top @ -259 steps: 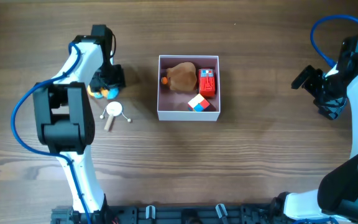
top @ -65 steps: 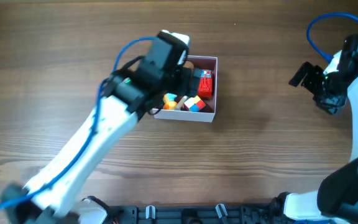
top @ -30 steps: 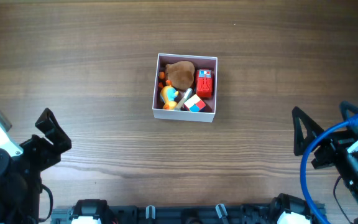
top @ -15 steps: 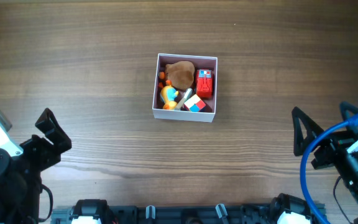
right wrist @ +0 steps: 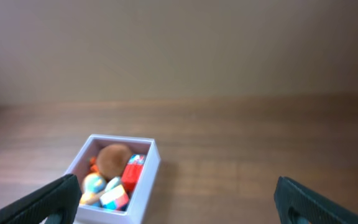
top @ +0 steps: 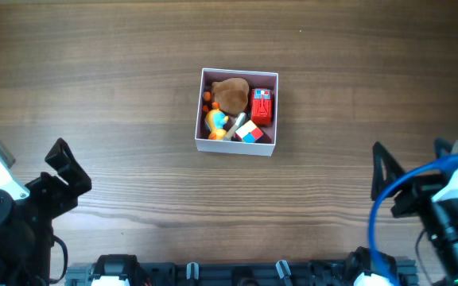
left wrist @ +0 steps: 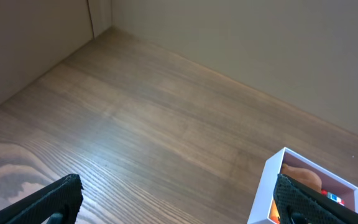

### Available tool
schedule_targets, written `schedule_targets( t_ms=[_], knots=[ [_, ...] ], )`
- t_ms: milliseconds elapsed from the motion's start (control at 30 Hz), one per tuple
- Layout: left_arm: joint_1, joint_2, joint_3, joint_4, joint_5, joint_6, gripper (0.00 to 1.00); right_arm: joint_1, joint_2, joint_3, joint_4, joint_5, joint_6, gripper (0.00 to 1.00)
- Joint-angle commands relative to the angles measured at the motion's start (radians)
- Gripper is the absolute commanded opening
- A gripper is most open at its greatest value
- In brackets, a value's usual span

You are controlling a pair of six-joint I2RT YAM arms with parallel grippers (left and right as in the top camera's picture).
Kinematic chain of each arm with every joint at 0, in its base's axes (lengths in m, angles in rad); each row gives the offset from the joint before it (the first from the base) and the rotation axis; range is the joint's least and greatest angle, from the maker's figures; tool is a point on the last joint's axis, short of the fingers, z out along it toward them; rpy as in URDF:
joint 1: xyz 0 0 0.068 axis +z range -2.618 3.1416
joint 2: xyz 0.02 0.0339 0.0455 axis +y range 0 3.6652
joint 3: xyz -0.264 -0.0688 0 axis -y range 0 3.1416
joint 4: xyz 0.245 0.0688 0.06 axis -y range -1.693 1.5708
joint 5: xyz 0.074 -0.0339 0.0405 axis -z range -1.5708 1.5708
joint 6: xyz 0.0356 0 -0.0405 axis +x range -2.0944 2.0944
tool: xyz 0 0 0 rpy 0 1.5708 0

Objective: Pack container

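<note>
box (top: 236, 147) mid table (top: 332, 63), brown toy (top: 232, 95) at its 12, red toy (top: 263, 106) at 2, L gripper (left wrist: 178, 198) at 8, spread apart, R gripper (right wrist: 179, 198) at 4, spread apart too

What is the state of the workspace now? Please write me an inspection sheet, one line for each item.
Surface: wooden table, bare wood, no spills seen.
Job's things: container near the centre, open-topped, holding a brown plush, a red toy, a coloured cube and an orange-blue toy.
Clutter: nothing seen.
Grippers: left gripper open and empty; right gripper open and empty; both far from the container.
Cables: blue cable loops beside the right gripper.
Surroundings: plain wall behind the table.
</note>
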Motion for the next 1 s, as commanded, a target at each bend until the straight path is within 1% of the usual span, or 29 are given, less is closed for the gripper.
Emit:
schedule_targets(
  t_ms=[0, 100, 233, 367, 533, 667, 967],
  knots=[
    [0.01, -0.005, 0.005, 0.003, -0.01, -0.012, 1.0, 0.043, -0.145, -0.225, 0.109, 0.036, -0.095, 1.0],
    [0.01, -0.005, 0.005, 0.003, -0.009, -0.012, 1.0, 0.09, -0.237, -0.381, 0.167, 0.029, -0.127, 1.0],
    [0.01, -0.005, 0.005, 0.003, -0.009, -0.012, 1.0, 0.134, -0.324, -0.57, 0.225, 0.029, -0.129, 1.0],
    [0.01, -0.005, 0.005, 0.003, -0.01, -0.012, 1.0, 0.162, -0.371, -0.69, 0.275, 0.029, -0.157, 1.0],
    [0.01, -0.005, 0.005, 0.003, -0.009, -0.012, 1.0, 0.201, -0.416, -0.78, 0.293, 0.029, -0.227, 1.0],
    [0.01, -0.005, 0.005, 0.003, -0.01, -0.012, 1.0, 0.222, -0.448, -0.842, 0.297, 0.029, -0.229, 1.0],
    [0.01, -0.005, 0.005, 0.003, -0.009, -0.012, 1.0, 0.223, -0.496, -0.943, 0.336, 0.028, -0.225, 1.0]
  ],
)
